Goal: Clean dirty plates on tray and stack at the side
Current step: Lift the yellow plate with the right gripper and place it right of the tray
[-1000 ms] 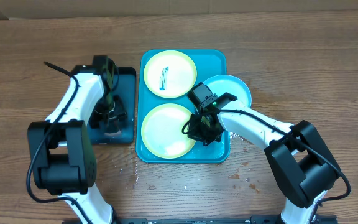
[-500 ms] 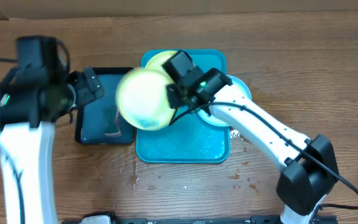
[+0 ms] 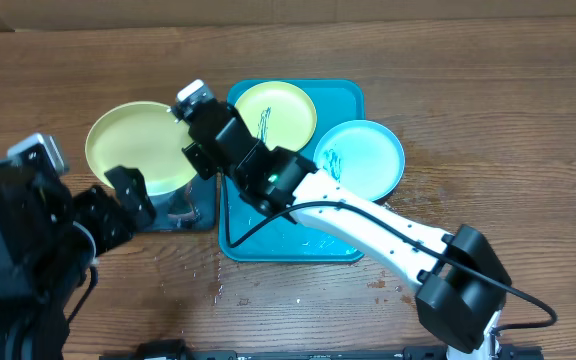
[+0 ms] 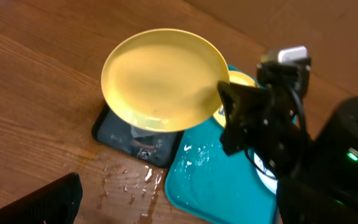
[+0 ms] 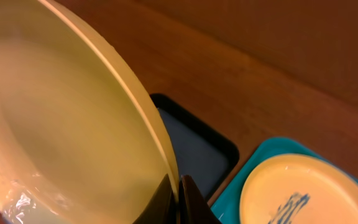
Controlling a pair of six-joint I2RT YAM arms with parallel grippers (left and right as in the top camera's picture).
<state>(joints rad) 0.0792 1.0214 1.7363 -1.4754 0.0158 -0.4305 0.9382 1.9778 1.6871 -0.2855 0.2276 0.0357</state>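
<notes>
One yellow-green plate (image 3: 133, 147) pinched at rim in my right gripper (image 3: 196, 152); black tray (image 3: 203, 215) below it; left gripper (image 3: 123, 205) nearby, spread open.

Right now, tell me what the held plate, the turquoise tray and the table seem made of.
Held plate: likely plastic, smooth, uniform yellow-green with a soft sheen.
Turquoise tray: likely moulded plastic, glossy, rounded corners.
Table: wood or wood-look laminate, visible grain.
</notes>
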